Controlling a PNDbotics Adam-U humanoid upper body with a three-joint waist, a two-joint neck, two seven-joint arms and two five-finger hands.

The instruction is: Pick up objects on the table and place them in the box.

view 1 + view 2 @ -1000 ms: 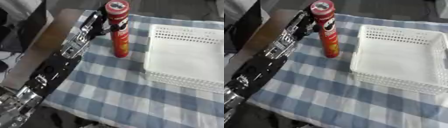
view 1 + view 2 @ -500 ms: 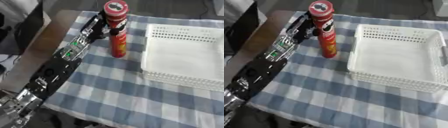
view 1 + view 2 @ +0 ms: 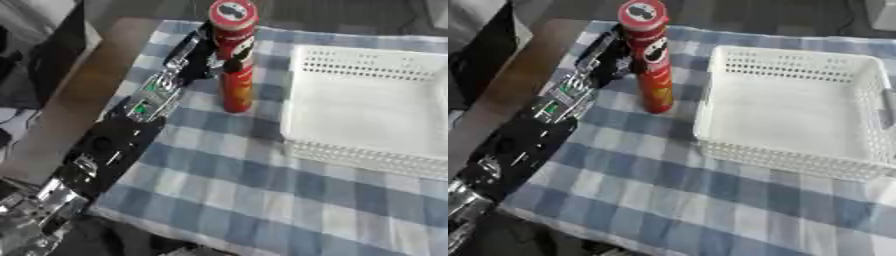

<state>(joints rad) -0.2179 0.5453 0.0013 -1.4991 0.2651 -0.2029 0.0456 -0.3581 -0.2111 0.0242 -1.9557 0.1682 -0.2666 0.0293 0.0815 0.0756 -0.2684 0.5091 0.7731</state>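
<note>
A tall red can (image 3: 234, 55) is standing upright on the checked tablecloth (image 3: 262, 190), just left of the white basket (image 3: 798, 107). The robot's left hand (image 3: 207, 52) is held open at the can's left side, its arm stretching diagonally up from the lower left corner.

Soft blue-and-white checked cloth (image 3: 710, 200) covers the desk (image 3: 83, 95), whose bare edge shows smooth brown wood with a dull sheen. The red crisp can (image 3: 649, 60) looks like glossy printed card, with a smooth red lid on top. The white box (image 3: 798, 115) is matt plastic, its walls pierced with rows of small holes. The left hand (image 3: 206, 52) is matt black, and the arm behind it carries shiny silver metal parts.
</note>
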